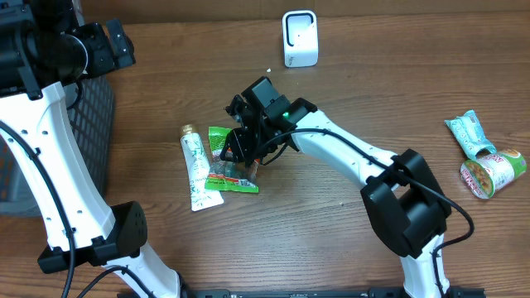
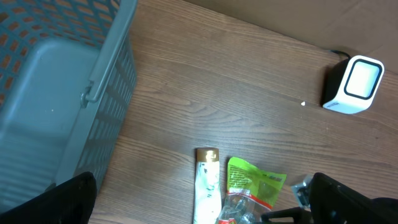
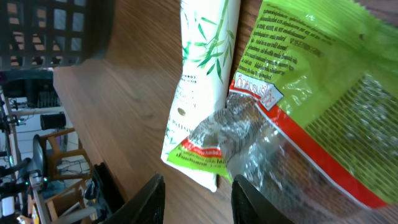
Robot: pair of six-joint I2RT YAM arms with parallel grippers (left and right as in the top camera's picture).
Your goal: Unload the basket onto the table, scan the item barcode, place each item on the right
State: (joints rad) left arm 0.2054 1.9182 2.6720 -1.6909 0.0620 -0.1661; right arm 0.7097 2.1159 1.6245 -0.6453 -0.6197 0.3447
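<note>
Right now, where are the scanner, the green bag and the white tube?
scanner [image 1: 300,37], overhead view, front face.
green bag [image 1: 218,136], overhead view, upper green part.
white tube [image 1: 196,170], overhead view, middle of body.

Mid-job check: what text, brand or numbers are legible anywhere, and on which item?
No text reads clearly.
Green packet: dark print, white lettering on a red band, too blurred.
White tube: small grey print, illegible.
Scanner: no marking visible.
Cup and teal packet: too small.
</note>
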